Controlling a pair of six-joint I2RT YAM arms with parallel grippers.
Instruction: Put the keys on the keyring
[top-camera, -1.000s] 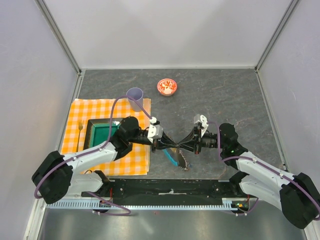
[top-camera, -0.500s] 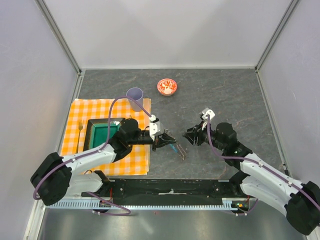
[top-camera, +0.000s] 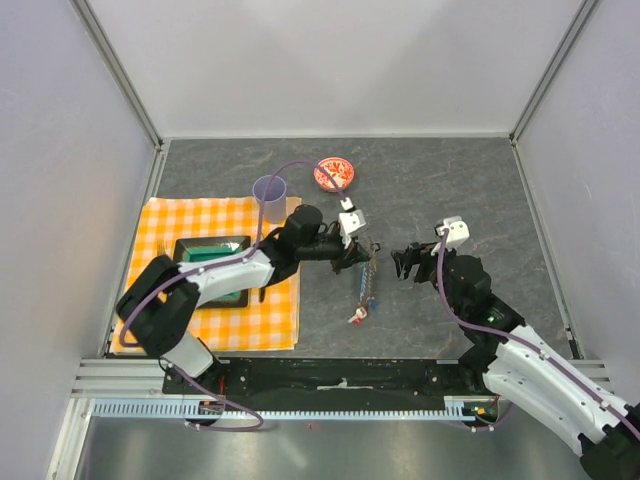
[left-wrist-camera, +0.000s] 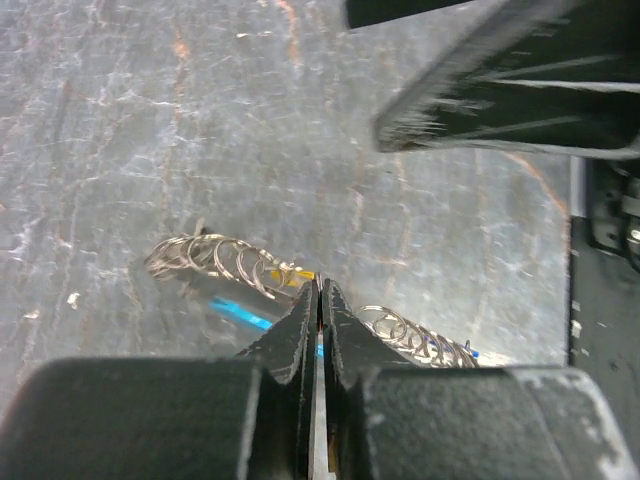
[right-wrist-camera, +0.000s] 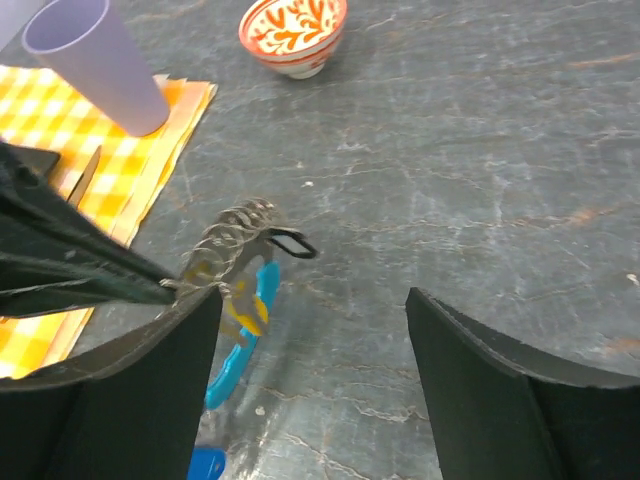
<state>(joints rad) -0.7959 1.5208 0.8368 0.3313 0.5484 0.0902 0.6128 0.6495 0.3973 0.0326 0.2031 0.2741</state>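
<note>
Grey tabletop (left-wrist-camera: 150, 120), keyring (left-wrist-camera: 240, 312) partly behind left claw (left-wrist-camera: 320, 300)

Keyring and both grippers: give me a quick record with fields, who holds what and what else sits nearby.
left gripper: shut on keyring
right gripper: open, empty, apart from keyring
keys: bunched at the far end of the keyring's coiled wire
nearby: cup, bowl, checked cloth
</note>
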